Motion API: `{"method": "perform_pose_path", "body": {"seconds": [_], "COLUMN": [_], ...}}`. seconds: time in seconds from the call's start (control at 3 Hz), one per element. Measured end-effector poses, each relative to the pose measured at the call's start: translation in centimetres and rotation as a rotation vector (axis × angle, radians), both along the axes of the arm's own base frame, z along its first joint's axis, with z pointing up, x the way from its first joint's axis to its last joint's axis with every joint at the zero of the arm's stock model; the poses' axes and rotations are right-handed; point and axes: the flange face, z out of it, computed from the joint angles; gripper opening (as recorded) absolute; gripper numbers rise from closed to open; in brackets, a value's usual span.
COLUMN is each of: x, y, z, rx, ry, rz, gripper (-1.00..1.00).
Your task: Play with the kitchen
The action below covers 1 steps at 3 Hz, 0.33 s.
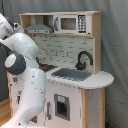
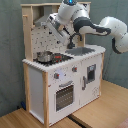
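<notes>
In the second exterior view the kitchen [image 2: 62, 70] stands on the wood floor, a metal pot [image 2: 44, 56] at the hob's left corner. It looks rigid and heavy; grip small parts like the tap [image 2: 74, 39]. I cannot tell the opening of the gripper [image 2: 53, 20].

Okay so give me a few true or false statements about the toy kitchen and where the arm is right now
1. A metal pot sits on the hob. True.
2. The tap is white. False: it is black.
3. The gripper is down inside the sink. False: it is up near the hood, above the hob.
4. The kitchen has a toy microwave on its upper shelf. True.
</notes>
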Motion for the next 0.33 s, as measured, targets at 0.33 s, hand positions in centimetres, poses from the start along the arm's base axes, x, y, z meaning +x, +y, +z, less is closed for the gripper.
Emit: {"method": "perform_pose_path", "body": {"seconds": [0.33], "x": [-0.64], "y": [0.98], "z": [0.61], "rx": [0.023], "ry": [-0.092], "rz": [-0.018], "gripper": [1.0]}}
